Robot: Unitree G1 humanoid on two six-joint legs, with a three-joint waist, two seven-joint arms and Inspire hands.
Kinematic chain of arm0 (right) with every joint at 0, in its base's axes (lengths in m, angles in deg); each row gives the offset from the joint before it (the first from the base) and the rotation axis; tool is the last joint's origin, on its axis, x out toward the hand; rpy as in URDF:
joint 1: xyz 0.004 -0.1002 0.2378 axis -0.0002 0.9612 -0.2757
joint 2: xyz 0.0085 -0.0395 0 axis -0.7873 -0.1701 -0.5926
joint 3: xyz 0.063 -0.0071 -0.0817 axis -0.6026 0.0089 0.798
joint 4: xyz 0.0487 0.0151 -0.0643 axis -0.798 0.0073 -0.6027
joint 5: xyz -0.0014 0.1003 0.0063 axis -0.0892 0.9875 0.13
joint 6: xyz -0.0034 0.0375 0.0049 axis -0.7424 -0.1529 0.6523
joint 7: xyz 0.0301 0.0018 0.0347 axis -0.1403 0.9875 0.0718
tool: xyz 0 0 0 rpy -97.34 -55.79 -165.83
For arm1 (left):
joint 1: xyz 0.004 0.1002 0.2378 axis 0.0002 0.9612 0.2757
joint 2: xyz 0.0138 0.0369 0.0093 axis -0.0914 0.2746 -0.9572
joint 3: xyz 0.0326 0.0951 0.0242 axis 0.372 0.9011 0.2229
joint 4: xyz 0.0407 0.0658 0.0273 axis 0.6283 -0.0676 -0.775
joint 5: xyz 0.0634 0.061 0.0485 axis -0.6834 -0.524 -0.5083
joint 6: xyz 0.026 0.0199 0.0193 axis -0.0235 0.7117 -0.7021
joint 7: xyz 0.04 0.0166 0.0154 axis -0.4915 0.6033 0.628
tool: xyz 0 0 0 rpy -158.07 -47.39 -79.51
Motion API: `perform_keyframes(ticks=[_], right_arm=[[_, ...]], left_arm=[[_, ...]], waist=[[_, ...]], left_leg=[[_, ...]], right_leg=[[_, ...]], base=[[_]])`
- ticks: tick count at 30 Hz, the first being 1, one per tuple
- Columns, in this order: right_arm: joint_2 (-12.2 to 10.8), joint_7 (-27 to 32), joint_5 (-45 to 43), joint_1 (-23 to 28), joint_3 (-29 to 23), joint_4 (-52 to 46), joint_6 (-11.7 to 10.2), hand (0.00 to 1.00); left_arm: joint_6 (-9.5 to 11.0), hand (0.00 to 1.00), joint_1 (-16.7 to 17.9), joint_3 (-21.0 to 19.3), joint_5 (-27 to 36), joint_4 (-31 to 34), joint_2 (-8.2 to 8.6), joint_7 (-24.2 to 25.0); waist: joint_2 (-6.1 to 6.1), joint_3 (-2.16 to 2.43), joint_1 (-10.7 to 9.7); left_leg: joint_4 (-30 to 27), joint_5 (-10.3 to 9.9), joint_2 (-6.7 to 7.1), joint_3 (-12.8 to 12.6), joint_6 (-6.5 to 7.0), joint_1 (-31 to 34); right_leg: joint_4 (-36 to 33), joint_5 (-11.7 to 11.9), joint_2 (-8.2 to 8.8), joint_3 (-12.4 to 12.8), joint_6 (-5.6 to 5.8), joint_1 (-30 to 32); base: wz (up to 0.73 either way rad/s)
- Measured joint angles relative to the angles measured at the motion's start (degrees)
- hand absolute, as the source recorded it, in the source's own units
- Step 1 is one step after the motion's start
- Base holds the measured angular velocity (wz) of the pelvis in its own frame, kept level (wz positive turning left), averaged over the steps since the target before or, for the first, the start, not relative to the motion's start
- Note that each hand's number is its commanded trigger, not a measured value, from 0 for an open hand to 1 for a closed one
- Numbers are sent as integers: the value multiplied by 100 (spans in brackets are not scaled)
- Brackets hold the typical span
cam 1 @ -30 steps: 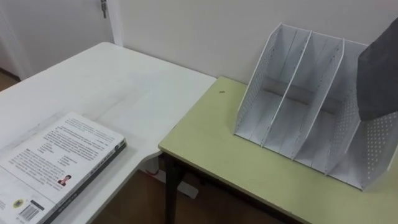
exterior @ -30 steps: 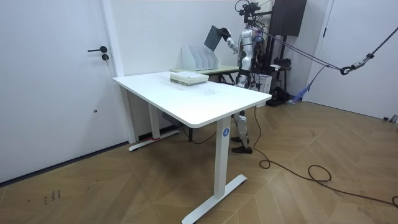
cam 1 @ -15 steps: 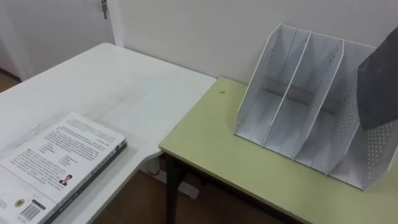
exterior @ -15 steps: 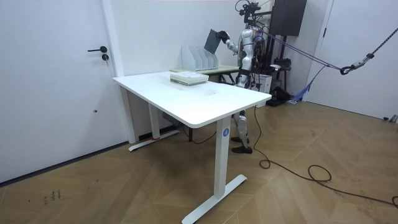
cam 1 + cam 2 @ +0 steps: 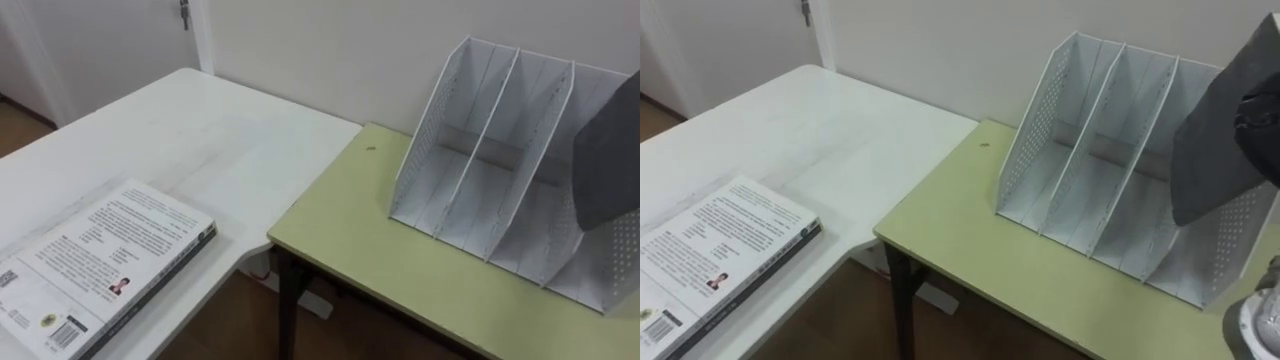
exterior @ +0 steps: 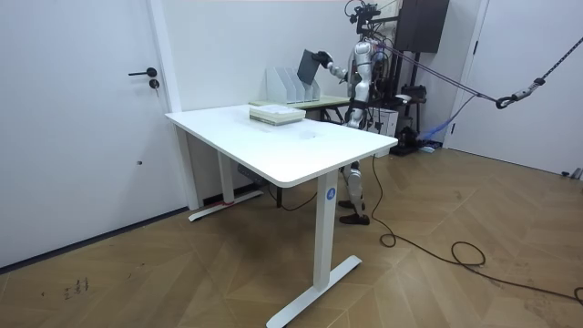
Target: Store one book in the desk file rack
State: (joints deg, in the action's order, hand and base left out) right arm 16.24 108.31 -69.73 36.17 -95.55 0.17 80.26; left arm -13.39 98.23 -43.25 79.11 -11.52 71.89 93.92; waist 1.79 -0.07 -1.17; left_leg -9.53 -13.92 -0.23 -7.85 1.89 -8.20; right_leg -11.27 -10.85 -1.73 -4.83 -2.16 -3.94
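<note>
At the green tabletop by the wall, I am looking down on the white file rack, which is standing upright with its four slots facing me. My right hand is showing at the right edge, its fingers curling round the dark grey book and pinching its side. The book is hanging tilted above the rack's rightmost slot, not down inside it. I cannot tell whether it is touching the perforated wall. Over on the white tabletop to my left, a second book is lying flat near the front edge, well apart from the rack.
</note>
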Motion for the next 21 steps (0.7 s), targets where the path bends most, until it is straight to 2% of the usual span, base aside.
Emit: perform_keyframes(ticks=[11,17,21], right_arm=[[6,4,91,-524,87,456,45,100],[35,10,192,-692,89,772,60,100],[48,3,192,-978,92,1237,256,100]], left_arm=[[-52,0,-4,35,-25,6,-15,7],[-197,0,-68,-45,-181,6,-22,9],[-245,0,-77,-42,-248,20,-52,9]], waist=[[26,-9,35],[42,-9,110],[72,-23,124]], left_leg=[[-27,3,7,20,0,66],[-38,3,10,38,0,70],[-66,3,11,55,1,85]], right_leg=[[-33,0,16,-40,0,23],[-36,0,27,-68,1,23],[-50,0,36,-93,0,29]], base=[[0],[0],[0]])
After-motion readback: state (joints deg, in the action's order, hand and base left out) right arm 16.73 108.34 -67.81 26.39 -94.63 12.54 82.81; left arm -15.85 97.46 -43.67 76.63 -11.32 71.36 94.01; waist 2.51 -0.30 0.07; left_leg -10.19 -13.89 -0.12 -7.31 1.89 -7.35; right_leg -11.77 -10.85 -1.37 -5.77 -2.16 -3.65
